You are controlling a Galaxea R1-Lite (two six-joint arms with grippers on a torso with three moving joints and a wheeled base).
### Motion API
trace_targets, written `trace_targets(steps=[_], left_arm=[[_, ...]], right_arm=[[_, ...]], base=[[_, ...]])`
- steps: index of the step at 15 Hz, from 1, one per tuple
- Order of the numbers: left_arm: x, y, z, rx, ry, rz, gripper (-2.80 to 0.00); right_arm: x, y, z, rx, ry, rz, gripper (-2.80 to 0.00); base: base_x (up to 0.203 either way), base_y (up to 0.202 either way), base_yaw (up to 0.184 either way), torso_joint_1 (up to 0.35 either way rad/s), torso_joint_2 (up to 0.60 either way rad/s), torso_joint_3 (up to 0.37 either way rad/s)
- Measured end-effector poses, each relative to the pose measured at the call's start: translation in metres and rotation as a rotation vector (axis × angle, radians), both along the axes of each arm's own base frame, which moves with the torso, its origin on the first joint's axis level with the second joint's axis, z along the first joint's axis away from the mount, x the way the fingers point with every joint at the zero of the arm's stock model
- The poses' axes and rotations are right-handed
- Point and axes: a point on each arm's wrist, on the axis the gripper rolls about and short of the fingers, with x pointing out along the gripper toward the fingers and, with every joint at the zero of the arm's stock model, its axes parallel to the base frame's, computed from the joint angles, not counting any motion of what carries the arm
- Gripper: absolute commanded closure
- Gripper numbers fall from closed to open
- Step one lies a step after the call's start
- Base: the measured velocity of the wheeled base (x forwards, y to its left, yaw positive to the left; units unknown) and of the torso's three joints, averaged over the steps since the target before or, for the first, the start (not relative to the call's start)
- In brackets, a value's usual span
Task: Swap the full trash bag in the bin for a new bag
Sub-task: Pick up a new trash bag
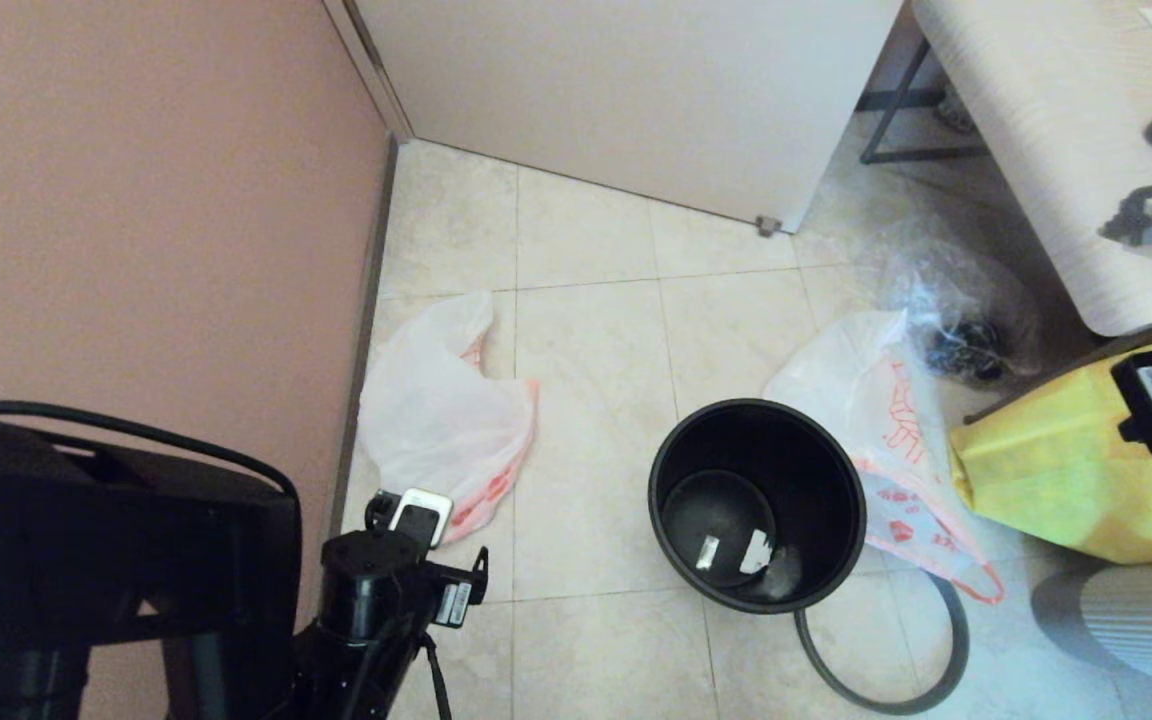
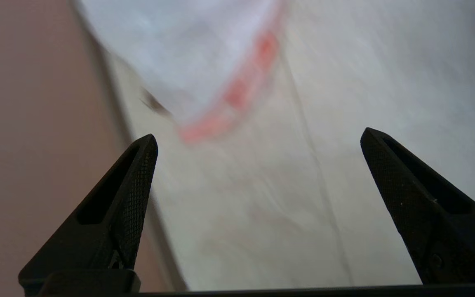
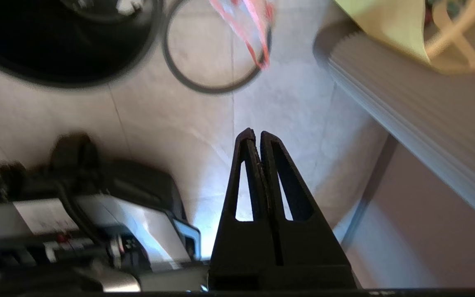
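Head view shows the bin (image 1: pixel 756 505) standing unlined on the tiled floor, its loose hoop (image 1: pixel 886 650) lying beside it. A white bag with red print (image 1: pixel 896 450) leans against the bin's far side; whether it is the full one cannot be told. The new bag (image 1: pixel 446 420) lies limp by the wall, just ahead of the left gripper (image 2: pixel 258 144), whose jaws stand released and wide, holding nothing. The right gripper (image 3: pixel 254 136) hangs clenched and empty, the hoop and bin well beyond its jaws. The step in hand seems to be fetching the new bag: best pinch its pink-red rim band, lifting one layer so the mouth can open.
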Motion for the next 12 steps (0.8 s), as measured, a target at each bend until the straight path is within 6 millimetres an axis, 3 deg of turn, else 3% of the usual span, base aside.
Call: trace_targets(steps=[3,4,8,12], left_arm=[[0.012,0.001,0.022,-0.009,-0.064,0.015,-2.8],[0.015,0.0,0.026,-0.013,-0.073,0.018,0.0],[0.021,-0.001,0.033,-0.024,-0.094,0.023,0.0],[0.029,0.006,0.025,-0.026,-0.079,0.052,0.0]], right_arm=[[-0.042,-0.015,-0.005,-0.002,-0.002,0.012,0.0],[-0.056,-0.021,-0.008,-0.001,-0.007,0.013,0.0],[-0.11,-0.044,-0.025,0.002,-0.028,-0.002,0.0],[-0.162,-0.065,-0.052,0.021,-0.061,-0.042,0.0]], base=[[0.0,0.0,0.0,0.0,0.0,0.0],[0.0,0.0,0.0,0.0,0.0,0.0],[0.0,0.0,0.0,0.0,0.0,0.0],[0.0,0.0,0.0,0.0,0.0,0.0]])
